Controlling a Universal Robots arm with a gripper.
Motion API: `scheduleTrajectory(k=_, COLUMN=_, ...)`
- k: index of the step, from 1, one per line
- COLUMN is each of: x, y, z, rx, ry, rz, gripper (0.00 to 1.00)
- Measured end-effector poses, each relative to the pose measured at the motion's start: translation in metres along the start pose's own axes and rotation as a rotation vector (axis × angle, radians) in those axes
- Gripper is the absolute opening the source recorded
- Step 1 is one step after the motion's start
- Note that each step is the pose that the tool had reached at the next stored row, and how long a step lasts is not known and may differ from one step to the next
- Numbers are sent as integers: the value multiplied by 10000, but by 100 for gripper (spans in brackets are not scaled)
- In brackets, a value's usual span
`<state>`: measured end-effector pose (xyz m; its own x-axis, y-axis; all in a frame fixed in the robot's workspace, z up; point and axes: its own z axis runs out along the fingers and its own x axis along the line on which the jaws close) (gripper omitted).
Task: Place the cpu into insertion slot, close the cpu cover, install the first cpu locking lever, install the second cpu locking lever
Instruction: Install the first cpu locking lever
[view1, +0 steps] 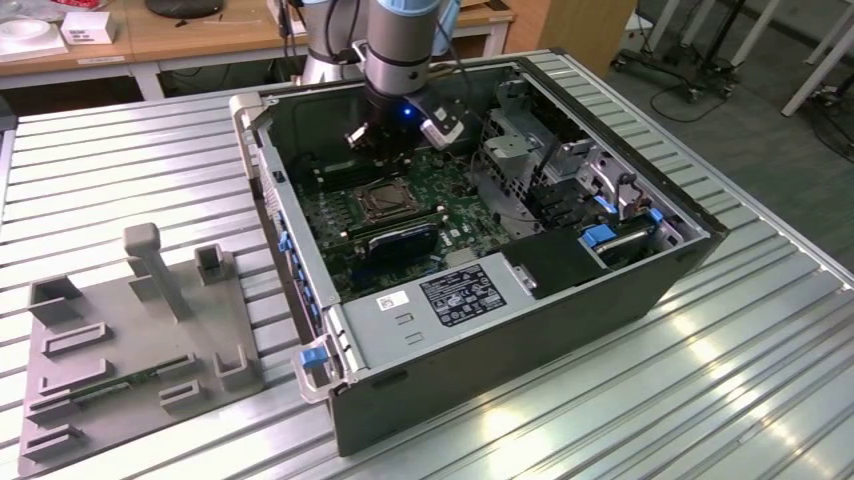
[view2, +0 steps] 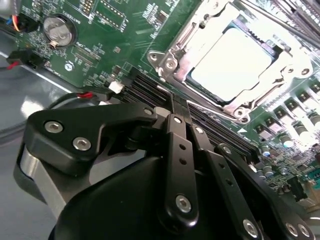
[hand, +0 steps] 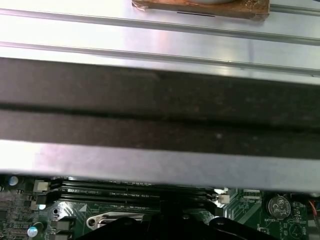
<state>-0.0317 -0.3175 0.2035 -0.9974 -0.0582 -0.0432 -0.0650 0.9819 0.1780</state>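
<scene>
CPU (view2: 232, 65) sits in the insertion slot (view1: 360, 205) on the green board (view2: 115, 40), its pale metal face turned up and catching bright glare in the second wrist view. The cover (view2: 286, 64) lies flat over it, and its silvery frame surrounds the chip face on all sides. The gripper (view2: 178, 102) hangs over the black memory slots (view2: 150, 86) just beside the socket, apart from the cover. The fingers (view2: 175, 145) are clenched together, tip against tip, with nothing between them. A coin battery (view2: 59, 29) sits on the board well away from the socket, near a bundle of red and black wires (view2: 87, 95). In the exterior view the arm (view1: 400, 40) reaches down into the open case (view1: 534, 330), with the gripper (view1: 400, 150) above the board at the far side of the socket. The case lies on its side on a slatted metal counter (view1: 694, 400). A grey fixture plate (view1: 134, 340) with upright posts rests on the counter at the exterior view's left, apart from the case.
</scene>
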Motion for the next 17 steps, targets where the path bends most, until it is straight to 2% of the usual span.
scheduleTrajectory(k=5, x=-48, y=0, z=4, rx=-1, ry=0, rz=0, gripper=10)
scheduleTrajectory(k=11, x=-70, y=-1, z=7, rx=5, ry=0, rz=0, gripper=10)
scheduleTrajectory(k=17, x=-77, y=-3, z=14, rx=45, ry=3, rz=0, gripper=10)
